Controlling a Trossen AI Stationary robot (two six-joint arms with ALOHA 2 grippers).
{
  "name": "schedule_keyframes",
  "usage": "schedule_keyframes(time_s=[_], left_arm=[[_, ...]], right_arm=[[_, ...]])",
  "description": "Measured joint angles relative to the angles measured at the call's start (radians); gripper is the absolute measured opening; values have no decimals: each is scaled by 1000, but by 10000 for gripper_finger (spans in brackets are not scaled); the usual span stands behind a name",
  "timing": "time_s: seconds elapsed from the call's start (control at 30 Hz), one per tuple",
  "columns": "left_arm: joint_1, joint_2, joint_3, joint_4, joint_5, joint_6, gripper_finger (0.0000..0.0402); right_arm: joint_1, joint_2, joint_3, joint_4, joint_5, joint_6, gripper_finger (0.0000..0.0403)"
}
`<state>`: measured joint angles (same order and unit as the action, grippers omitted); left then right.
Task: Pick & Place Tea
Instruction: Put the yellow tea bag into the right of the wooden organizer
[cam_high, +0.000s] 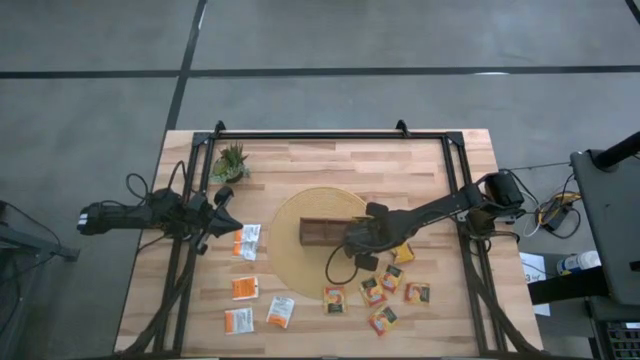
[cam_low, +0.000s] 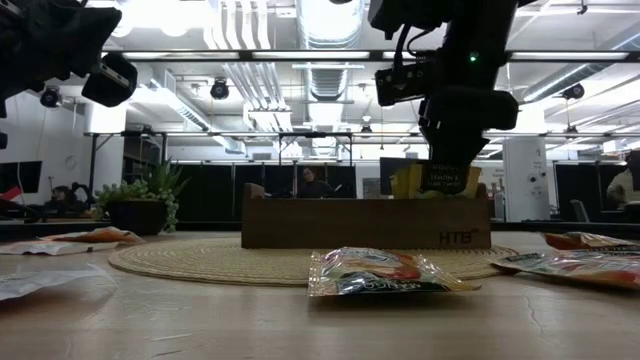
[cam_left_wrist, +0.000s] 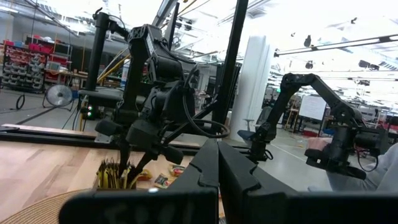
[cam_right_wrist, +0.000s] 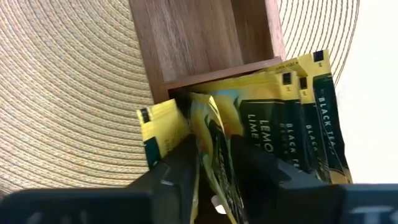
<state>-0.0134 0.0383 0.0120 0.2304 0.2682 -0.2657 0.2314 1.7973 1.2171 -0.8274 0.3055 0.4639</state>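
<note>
A dark wooden tray (cam_high: 318, 232) lies on a round woven mat (cam_high: 290, 255). My right gripper (cam_high: 358, 238) hangs over the tray's right end compartment, fingers pointing down. In the right wrist view its fingers (cam_right_wrist: 177, 171) stand apart, with one yellow tea sachet (cam_right_wrist: 211, 149) between them. More yellow sachets (cam_right_wrist: 292, 118) stand on edge in that compartment, tops above the rim (cam_low: 430, 178). Loose sachets lie flat on the table on the left (cam_high: 247, 241) and right (cam_high: 373, 290). My left gripper (cam_high: 226, 205) is shut, held in the air at the table's left side. My right gripper comes from above, its parted fingers on either side of the upper edge of one yellow sachet (cam_right_wrist: 214, 134). I cannot tell whether the fingers touch it. The sachet stands on edge in the tray's end compartment among the other yellow sachets.
A small green potted plant (cam_high: 231, 160) stands at the far left of the table. Orange and white sachets (cam_high: 245, 288) lie near the front left, and several more (cam_high: 417, 293) front right of the mat. One sachet (cam_low: 385, 272) lies close before the low camera. The tray's other compartments (cam_right_wrist: 199, 37) show bare wood.
</note>
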Motion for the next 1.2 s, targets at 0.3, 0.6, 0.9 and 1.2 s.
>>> schedule_keyframes(time_s=[0.3,0.6,0.9,1.2], left_arm=[[0,0,0,0,0,0,0],[0,0,0,0,0,0,0],[0,0,0,0,0,0,0],[0,0,0,0,0,0,0]], right_arm=[[9,-56,18,-31,-20,8,149],[20,-85,21,-22,-19,8,147],[20,-87,21,-21,37,6,125],[19,-79,6,59,38,-19,106]])
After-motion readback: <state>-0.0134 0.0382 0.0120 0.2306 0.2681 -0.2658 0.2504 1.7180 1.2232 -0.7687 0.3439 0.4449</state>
